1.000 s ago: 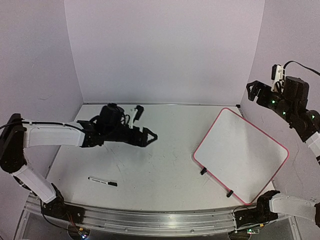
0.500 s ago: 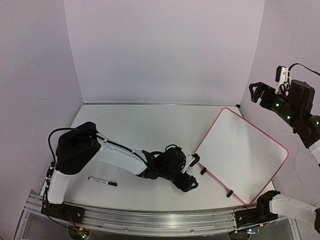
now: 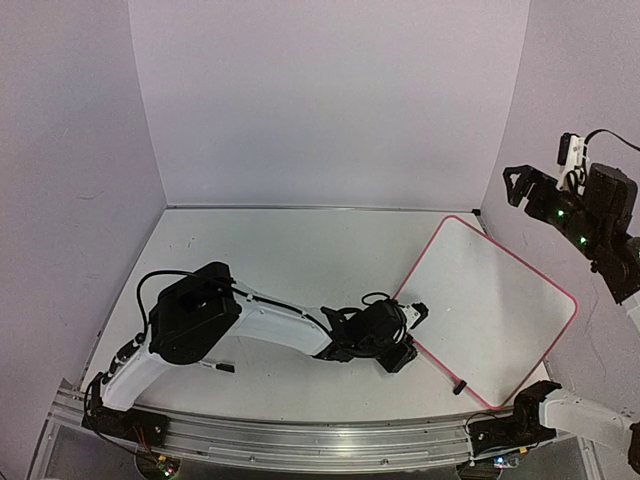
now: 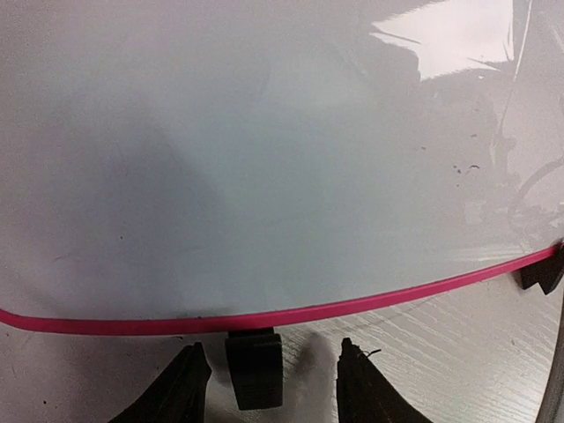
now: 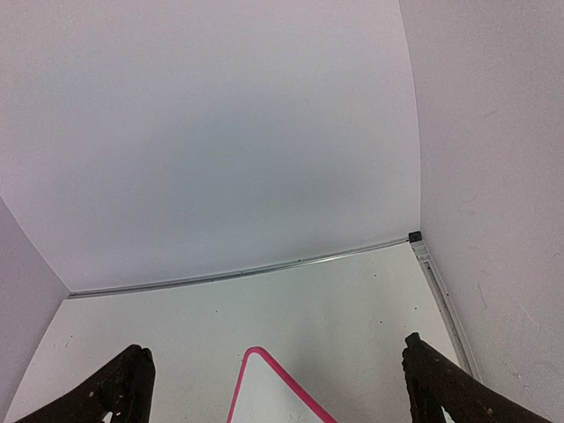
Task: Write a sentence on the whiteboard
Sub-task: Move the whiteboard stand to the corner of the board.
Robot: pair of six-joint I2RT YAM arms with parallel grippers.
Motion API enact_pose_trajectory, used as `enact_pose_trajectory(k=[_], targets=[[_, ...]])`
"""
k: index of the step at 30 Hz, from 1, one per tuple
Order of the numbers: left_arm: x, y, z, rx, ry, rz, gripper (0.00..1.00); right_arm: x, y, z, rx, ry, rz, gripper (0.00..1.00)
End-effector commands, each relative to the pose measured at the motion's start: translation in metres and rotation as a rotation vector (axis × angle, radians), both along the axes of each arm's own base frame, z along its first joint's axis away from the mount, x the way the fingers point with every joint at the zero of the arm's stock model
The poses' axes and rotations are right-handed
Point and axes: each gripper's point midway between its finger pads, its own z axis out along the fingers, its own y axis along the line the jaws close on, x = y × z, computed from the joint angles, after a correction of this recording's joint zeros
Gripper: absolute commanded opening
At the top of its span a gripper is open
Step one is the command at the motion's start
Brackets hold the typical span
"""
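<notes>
The whiteboard (image 3: 487, 303), white with a thin pink frame, lies flat at the right of the table. Its face is blank, and no sentence shows on it. My left gripper (image 3: 404, 336) sits low at the board's near-left edge. In the left wrist view the board (image 4: 264, 159) fills the upper frame. One black clip foot (image 4: 254, 370) stands between my left gripper's (image 4: 273, 392) parted fingers without touching either. My right gripper (image 3: 521, 186) hangs open high at the right wall. It looks down on the board's far corner (image 5: 264, 392) with nothing between its fingers.
A black-capped marker (image 3: 224, 367) lies at the near left of the table, mostly hidden under my left arm. A second clip foot (image 3: 460, 385) juts from the board's near edge. White walls close in the table at the back and on both sides.
My left arm has swung from the back left of the table across to the whiteboard's near-left edge, and its jaws have narrowed round the clip foot. My right gripper has drifted slightly to the right.
</notes>
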Motion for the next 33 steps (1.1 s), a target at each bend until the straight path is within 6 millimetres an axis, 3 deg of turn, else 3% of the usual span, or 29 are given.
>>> enact_pose_trajectory(k=[1,12,17,26,33], targets=[[0.013,0.007,-0.021,0.081,-0.071,0.049,0.49,-0.002,-0.003,0.008,0.004,-0.032,-0.013,0.98],[0.021,0.001,-0.013,0.062,-0.141,0.048,0.31,0.004,0.002,-0.001,0.007,-0.004,0.002,0.98],[0.023,0.006,-0.015,0.063,-0.169,0.052,0.17,0.007,0.004,-0.004,0.013,0.005,0.010,0.98],[0.033,0.031,-0.021,0.098,-0.244,0.116,0.00,0.012,0.008,-0.011,0.011,0.028,0.022,0.98],[0.053,0.067,-0.030,0.164,-0.295,0.224,0.00,0.017,0.012,-0.013,0.008,0.041,0.036,0.98]])
